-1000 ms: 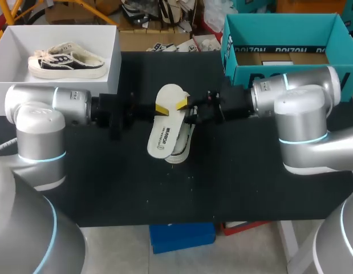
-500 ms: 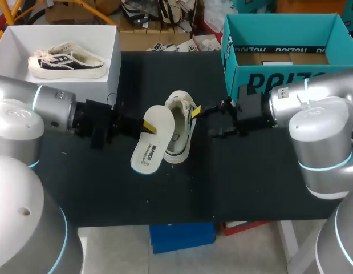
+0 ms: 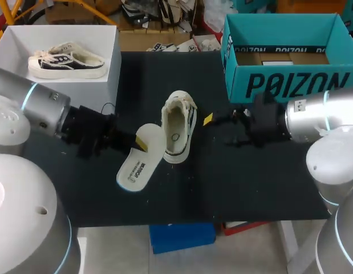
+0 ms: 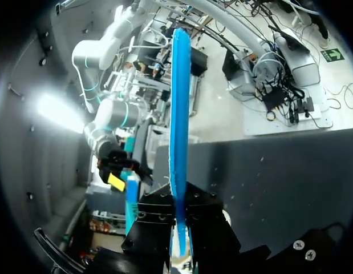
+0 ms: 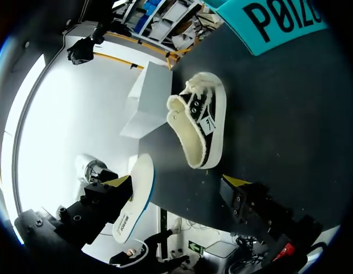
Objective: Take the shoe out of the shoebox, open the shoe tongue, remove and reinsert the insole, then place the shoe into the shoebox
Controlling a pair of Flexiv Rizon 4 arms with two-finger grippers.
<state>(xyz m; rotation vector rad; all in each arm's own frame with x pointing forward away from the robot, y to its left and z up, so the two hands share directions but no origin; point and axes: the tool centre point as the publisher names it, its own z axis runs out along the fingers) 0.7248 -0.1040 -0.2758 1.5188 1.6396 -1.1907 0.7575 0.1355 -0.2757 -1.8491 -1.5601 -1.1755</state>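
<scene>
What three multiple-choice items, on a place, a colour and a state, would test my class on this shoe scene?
1. The shoe between the arms lies: A on the floor; B on the table; C held aloft.
2. The lettered box is: A white; B red; C teal.
3. The insole is: A inside the shoe; B held by the left pincer; C on the floor.

Answers: 1 B, the shoe rests on the black table. 2 C, its printed wall is teal. 3 B, the left pincer grips the insole beside the shoe.
</scene>
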